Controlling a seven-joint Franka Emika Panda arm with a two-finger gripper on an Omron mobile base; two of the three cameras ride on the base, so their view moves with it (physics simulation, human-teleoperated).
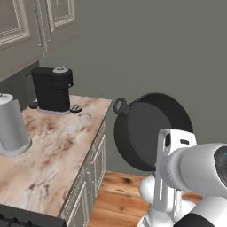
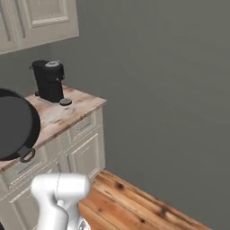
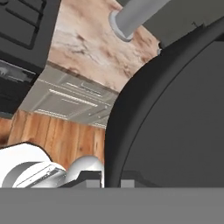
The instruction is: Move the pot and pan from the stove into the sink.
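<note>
Left of the fingers lies the stove (image 3: 22, 26); the gripper (image 3: 111, 181) is clamped narrow on the rim of the pot (image 3: 175, 127), tilted in air above the floor; rigid, probably heavy, likely to swing; loop handles grip surer.

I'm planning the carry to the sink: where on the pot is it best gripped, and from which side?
The pot is already held up in the air, tipped on its side, the gripper shut on its rim wall. That thin rim suits the narrow jaws best, one finger inside and one outside, clear of the loop handle.
</note>
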